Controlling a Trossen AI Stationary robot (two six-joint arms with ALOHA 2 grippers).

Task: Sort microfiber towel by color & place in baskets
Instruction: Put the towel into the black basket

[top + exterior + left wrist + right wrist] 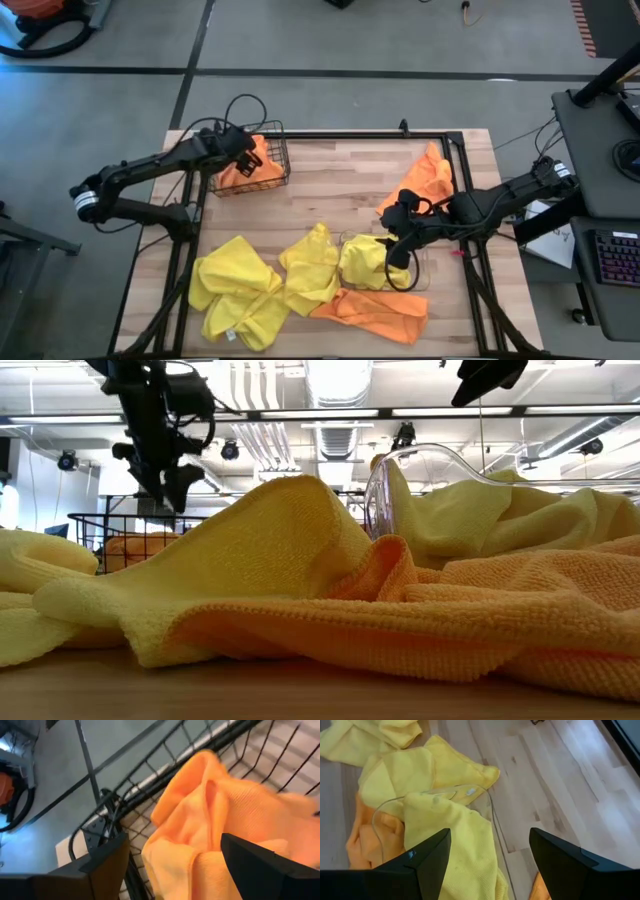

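High view showed the left hand (243,150) poised over the wire basket (278,178) at the desk's (340,190) far left corner, fingers spread wide and gripping nothing. An orange towel (248,170) lay crumpled inside that basket directly beneath, so the open fingers probably meant a drop just made. The left wrist view agreed: orange cloth (220,820) sat between the parted fingers, resting on the mesh rather than pinched.

The right hand (398,252) hovered with fingers released above the clear bin (420,272), which already carried a yellow towel (365,262), suggesting yellow belonged there.

Sorting was far from finished. Several yellow towels (235,290) lay heaped on the near left of the desk, one orange towel (375,312) sprawled beside the bin, and another orange towel (425,180) lay near the far right corner.
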